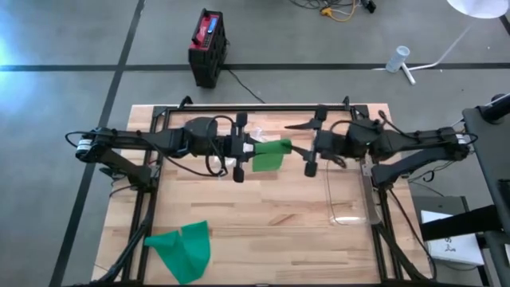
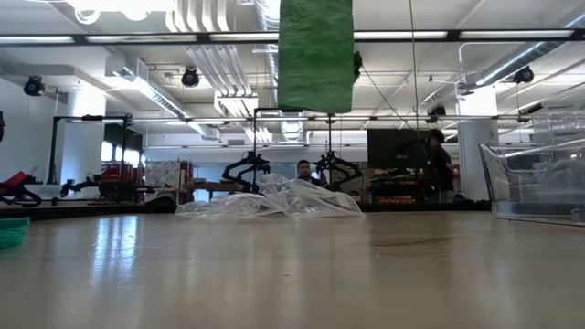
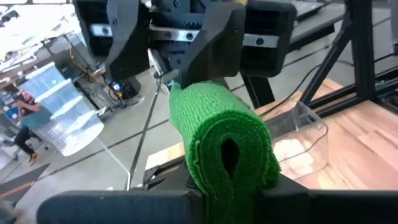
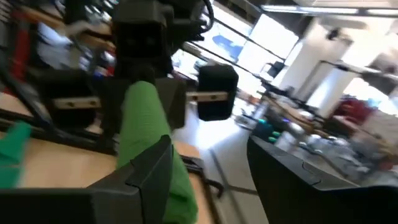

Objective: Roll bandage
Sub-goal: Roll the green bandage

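A green bandage (image 1: 271,155), rolled into a flattened roll, hangs in the air over the table's far middle, with my left gripper (image 1: 249,150) shut on its left end. In the low view the roll (image 2: 315,55) shows high above the tabletop. My right gripper (image 1: 309,153) faces it from the right and is open. The roll's free end (image 3: 180,93) reaches in between its fingers, close beside one finger (image 4: 149,168). A second piece of green bandage (image 1: 182,249) lies loose and flat on the table's near left corner. My left gripper pinches the roll's left end (image 3: 227,162) between its two fingers, which come level from the table's left and lie along the roll. The roll is squeezed flat there, its hollow pressed to a slit. It sticks out level toward the right, clear of the table. My right gripper has one finger (image 3: 217,43) right beside the roll's free end; whether it touches I cannot tell.
A clear plastic box (image 1: 351,199) stands on the table's right side. Crumpled clear plastic (image 2: 274,201) lies below the grippers. A red and black case (image 1: 207,44) sits on the floor beyond the far edge. People show in the room behind.
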Controlling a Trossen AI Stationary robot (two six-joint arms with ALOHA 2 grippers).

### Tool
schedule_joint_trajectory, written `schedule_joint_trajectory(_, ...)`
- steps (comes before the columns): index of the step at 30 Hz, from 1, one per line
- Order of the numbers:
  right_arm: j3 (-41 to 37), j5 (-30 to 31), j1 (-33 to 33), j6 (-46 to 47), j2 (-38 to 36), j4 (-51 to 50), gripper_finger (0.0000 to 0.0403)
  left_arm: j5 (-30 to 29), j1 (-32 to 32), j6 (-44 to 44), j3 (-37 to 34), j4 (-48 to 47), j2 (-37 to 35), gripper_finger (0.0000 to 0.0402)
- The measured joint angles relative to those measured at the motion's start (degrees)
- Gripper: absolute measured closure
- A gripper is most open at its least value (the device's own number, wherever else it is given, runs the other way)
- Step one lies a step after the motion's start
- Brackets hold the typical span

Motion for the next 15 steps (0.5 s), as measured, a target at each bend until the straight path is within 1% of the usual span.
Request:
schedule_joint_trajectory(3,1.0,2.4,0.0,-2.6,1.0,-2.2,0.0209,-1.3,0.0,-0.5,0.0,-0.7,0.0,0.0374)
schedule_joint_trajectory(9,4.0,2.4,0.6,-1.2,0.5,-13.6,0.0211,-5.2,0.0,-0.7,-0.1,-1.2,0.0,0.0371)
schedule_joint_trajectory(13,7.1,1.9,2.0,-1.8,0.1,-21.6,0.0214,-5.3,0.0,-1.1,-0.1,-1.5,0.0,0.0374)
schedule_joint_trajectory(15,8.5,0.5,2.6,-2.6,0.2,-25.3,0.0216,-5.3,0.0,-1.6,-0.4,-1.5,0.0,0.0371)
